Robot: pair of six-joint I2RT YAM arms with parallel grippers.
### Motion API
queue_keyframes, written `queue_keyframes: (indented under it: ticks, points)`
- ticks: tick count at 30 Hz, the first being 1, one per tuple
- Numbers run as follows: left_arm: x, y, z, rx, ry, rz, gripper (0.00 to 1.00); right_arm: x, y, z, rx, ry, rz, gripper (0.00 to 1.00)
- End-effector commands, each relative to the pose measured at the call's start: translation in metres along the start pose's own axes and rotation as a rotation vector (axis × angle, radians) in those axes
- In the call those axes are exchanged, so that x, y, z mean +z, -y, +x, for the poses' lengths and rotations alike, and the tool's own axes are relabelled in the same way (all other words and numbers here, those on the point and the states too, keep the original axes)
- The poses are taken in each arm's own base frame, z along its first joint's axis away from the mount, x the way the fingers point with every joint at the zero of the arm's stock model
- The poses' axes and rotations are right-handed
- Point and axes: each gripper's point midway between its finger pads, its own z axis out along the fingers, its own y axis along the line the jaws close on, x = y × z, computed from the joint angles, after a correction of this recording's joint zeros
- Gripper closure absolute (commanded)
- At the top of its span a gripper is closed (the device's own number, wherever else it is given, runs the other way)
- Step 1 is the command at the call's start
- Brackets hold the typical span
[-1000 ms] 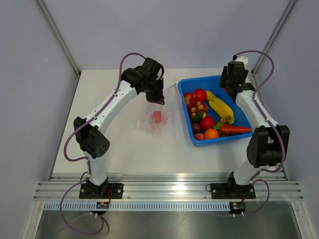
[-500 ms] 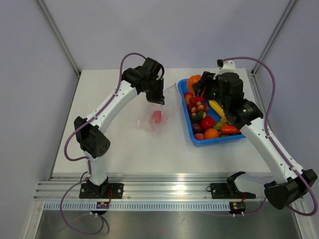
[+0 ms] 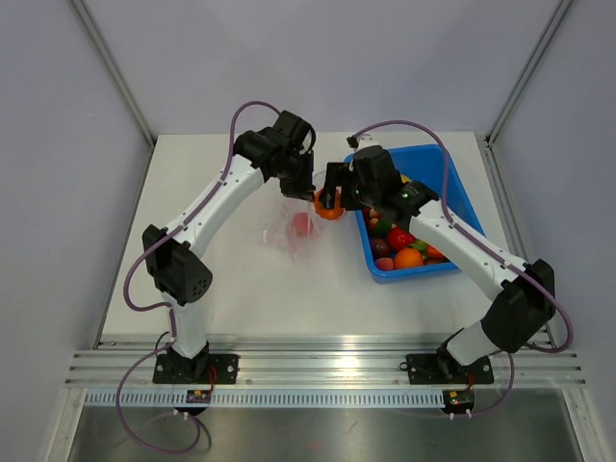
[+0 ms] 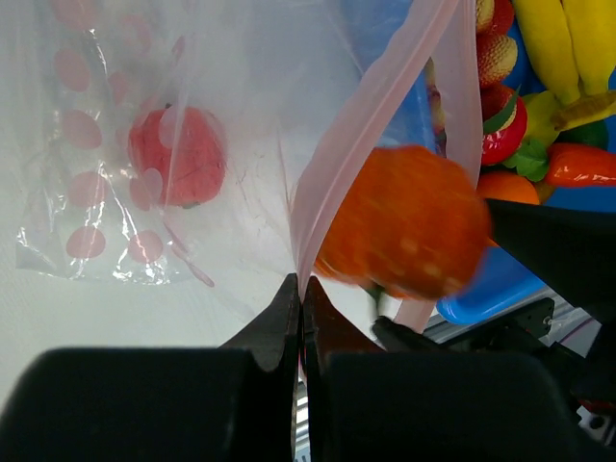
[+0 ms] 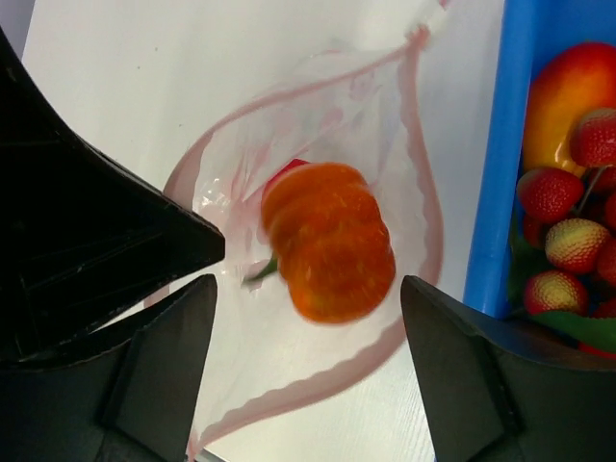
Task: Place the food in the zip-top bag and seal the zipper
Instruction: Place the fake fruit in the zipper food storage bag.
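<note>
My left gripper (image 4: 303,289) is shut on the pink zipper (image 4: 356,144) edge of the zip-top bag (image 3: 289,236), lifting its mouth open. One red piece of food (image 4: 176,156) lies inside the bag. My right gripper (image 5: 308,284) hangs open over the bag mouth (image 5: 423,192). A blurred orange fruit (image 5: 329,241) sits between its fingers (image 5: 168,356) without touching them, just above the opening. In the top view the right gripper (image 3: 330,197) is right beside the left gripper (image 3: 310,192). More food (image 3: 399,236) fills the blue tray (image 3: 423,271).
The blue tray's left wall (image 5: 510,144) stands just right of the bag mouth. Strawberries and a mango (image 5: 568,96) lie near that wall, and bananas (image 4: 558,38) show in the left wrist view. The left arm's black body (image 5: 96,231) crowds the bag's left side.
The right arm swung left from the tray to the bag mouth carrying the orange fruit. Its jaws have widened and the fruit is loose between them. The left arm stayed still.
</note>
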Motion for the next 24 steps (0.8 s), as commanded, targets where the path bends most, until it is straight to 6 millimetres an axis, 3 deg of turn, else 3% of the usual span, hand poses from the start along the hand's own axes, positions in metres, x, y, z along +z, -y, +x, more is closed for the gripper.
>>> queue_keyframes:
  ticks: [1,7,9,12,20,22,24]
  points:
    - [-0.019,0.013,-0.01,0.025,0.069,0.053,1.0,-0.015,-0.017,-0.033,0.005,0.073,-0.021,0.15]
    - [-0.026,0.012,-0.013,0.036,0.086,0.046,1.0,-0.054,-0.004,-0.059,0.014,0.213,0.04,0.15]
    - [-0.03,0.013,-0.015,0.037,0.095,0.048,1.0,-0.056,0.005,-0.053,0.018,0.199,0.069,0.21]
    - [-0.035,0.014,-0.016,0.039,0.109,0.053,1.0,-0.044,0.019,-0.032,0.042,0.128,0.111,0.23]
    - [-0.04,0.011,-0.016,0.037,0.115,0.046,1.0,-0.001,0.019,0.021,0.117,-0.075,0.098,0.21]
    - [-0.042,0.008,-0.017,0.033,0.12,0.042,1.0,0.006,0.022,0.029,0.128,-0.096,0.107,0.26]
    - [-0.046,0.007,-0.018,0.034,0.13,0.043,1.0,0.008,0.019,0.029,0.134,-0.09,0.088,0.42]
